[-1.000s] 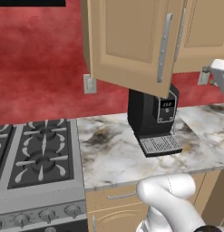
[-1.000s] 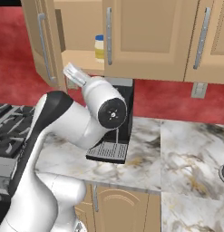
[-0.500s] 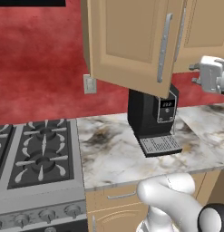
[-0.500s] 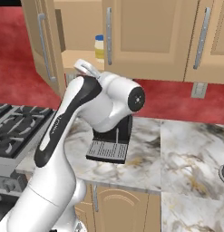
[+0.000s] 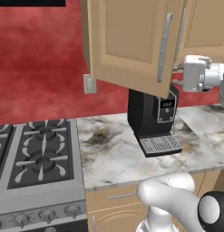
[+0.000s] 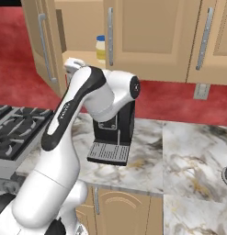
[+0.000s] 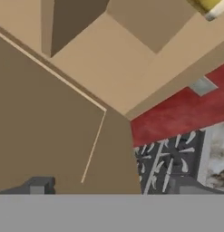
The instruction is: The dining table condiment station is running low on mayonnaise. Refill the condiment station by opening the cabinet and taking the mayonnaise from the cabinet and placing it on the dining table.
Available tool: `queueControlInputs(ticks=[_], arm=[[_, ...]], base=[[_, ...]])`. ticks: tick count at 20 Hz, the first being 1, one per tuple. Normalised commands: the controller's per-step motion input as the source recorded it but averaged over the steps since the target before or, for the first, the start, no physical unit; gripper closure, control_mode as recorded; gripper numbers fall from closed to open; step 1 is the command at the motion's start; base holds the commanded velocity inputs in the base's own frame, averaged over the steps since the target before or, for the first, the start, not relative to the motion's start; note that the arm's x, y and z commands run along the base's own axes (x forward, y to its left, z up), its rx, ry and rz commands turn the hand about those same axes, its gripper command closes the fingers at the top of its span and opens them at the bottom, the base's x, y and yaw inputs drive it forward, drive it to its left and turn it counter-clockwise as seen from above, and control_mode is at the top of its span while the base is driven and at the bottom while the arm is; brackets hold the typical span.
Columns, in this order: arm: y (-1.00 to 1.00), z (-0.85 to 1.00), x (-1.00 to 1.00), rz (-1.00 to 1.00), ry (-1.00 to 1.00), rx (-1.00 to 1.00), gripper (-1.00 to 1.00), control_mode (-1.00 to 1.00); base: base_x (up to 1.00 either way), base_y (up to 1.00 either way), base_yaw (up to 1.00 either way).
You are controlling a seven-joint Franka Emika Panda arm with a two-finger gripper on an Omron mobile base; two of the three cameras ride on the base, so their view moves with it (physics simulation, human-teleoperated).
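Open cabinet [image 6: 82, 27] above marble counter [image 6: 188, 156], mayonnaise [image 6: 101, 48] inside near raised tool [image 7: 109, 190], empty, fingers spread wide

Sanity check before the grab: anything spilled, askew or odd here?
Nothing stands out. The cabinet has its left door swung open, the mayonnaise stands upright on its bottom shelf, and the coffee machine sits square on the counter.

Open cabinet [image 7: 109, 63], mayonnaise [image 7: 208, 7] at corner, stove [image 7: 168, 158] below
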Motion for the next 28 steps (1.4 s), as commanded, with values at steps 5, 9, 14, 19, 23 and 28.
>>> queueControlInputs(ticks=[5, 9, 14, 19, 23, 28], arm=[[0.83, -0.02, -0.01, 0.16, 0.08, 0.0, -1.0, -1.0], [0.91, 0.0, -0.38, 0.13, 0.0, -0.01, -1.0, -1.0], [0.95, 0.0, -0.57, 0.1, 0.0, -0.05, -1.0, -1.0], [1.0, 0.0, -0.18, 0.04, 0.0, -0.09, -1.0, -1.0], [0.89, 0.0, 0.0, 0.0, -0.01, -0.11, -1.0, -1.0], [0.44, 0.0, 0.0, 0.01, -0.02, -0.17, -1.0, -1.0]], base=[[0.0, 0.0, 0.0], [0.0, 0.0, 0.0], [0.0, 0.0, 0.0], [0.0, 0.0, 0.0], [0.0, 0.0, 0.0], [0.0, 0.0, 0.0]])
